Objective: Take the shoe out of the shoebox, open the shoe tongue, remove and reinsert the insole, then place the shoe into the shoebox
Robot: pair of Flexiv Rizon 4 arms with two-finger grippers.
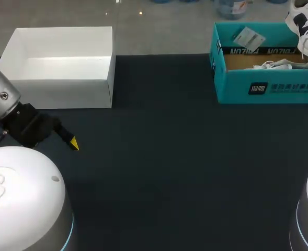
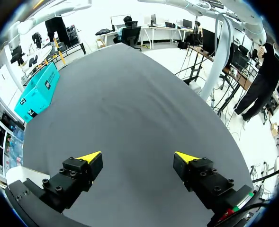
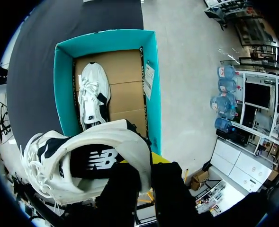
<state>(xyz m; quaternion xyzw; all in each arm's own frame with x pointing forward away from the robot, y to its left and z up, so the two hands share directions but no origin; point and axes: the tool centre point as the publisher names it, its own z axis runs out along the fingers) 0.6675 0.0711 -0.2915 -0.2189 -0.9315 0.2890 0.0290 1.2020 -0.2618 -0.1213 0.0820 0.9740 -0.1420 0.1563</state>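
1. The right hand (image 3: 151, 164) is gripping a white and black shoe (image 3: 94, 161) by its heel end, with the fingers closed on the rim from two sides. The yellow tips are mostly hidden behind the shoe.
2. The shoe (image 1: 306, 29) is hanging in the air on its side, clear of the teal shoebox (image 3: 63, 85), which is lying open under and ahead of the right hand.
3. A second shoe (image 3: 93, 97) is lying on the brown floor of the shoebox, laces up, against the wall on the table's side. A paper tag (image 3: 148, 80) is leaning on the opposite wall.
4. From the head view, the shoebox (image 1: 263, 86) is sitting at the far right of the dark table (image 1: 169, 157).
5. The left hand (image 2: 139, 161) is hovering low over the table (image 2: 130, 94) with its fingers spread wide and nothing between them.
6. The shoebox (image 2: 37, 92) is sitting well apart from the left hand, far ahead of it and off to one side.
7. An open white box (image 1: 59, 78) is standing at the far left of the table, just beyond the left hand (image 1: 72, 143).
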